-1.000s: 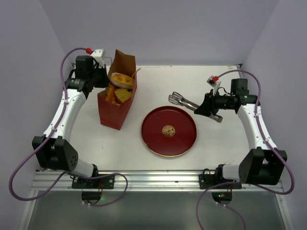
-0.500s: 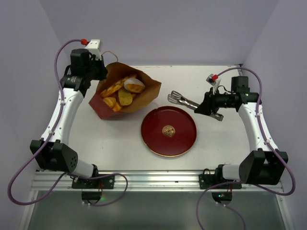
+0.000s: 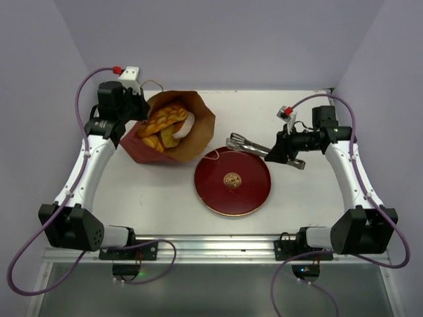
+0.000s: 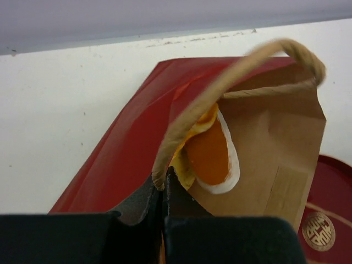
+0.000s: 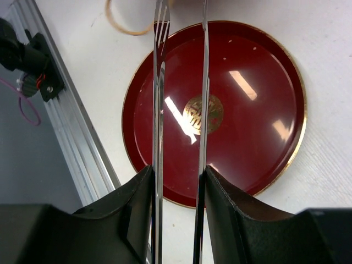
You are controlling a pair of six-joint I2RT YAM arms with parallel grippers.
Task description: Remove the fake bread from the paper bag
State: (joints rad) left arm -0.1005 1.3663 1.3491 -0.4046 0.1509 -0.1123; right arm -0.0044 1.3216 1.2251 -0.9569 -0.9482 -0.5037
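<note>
The paper bag [image 3: 198,142] lies tipped on its side at the back left, its mouth open toward the right. The fake bread [image 3: 163,121], several golden-orange pieces, shows inside it. My left gripper [image 3: 135,107] is shut on the bag's tan cord handle [image 4: 220,82] at the bag's back edge. In the left wrist view my gripper [image 4: 163,179] pinches the cord's end, with the bag [image 4: 121,159] and an orange slice [image 4: 209,154] beyond it. My right gripper [image 3: 283,149] holds metal tongs [image 3: 246,142], whose open tips hang over the plate's far rim.
A round dark-red plate [image 3: 248,195] with a gold centre mark lies mid-table, right of the bag; it also shows in the right wrist view [image 5: 258,126]. A tan cord loop [image 5: 124,27] hangs from the bag's mouth past the tong tips [image 5: 161,33]. The table's metal front rail [image 5: 71,137] runs nearby.
The bag went from standing upright to lying on its side with its mouth spread open. My left gripper kept its hold. My right gripper carried the tongs only slightly left.
</note>
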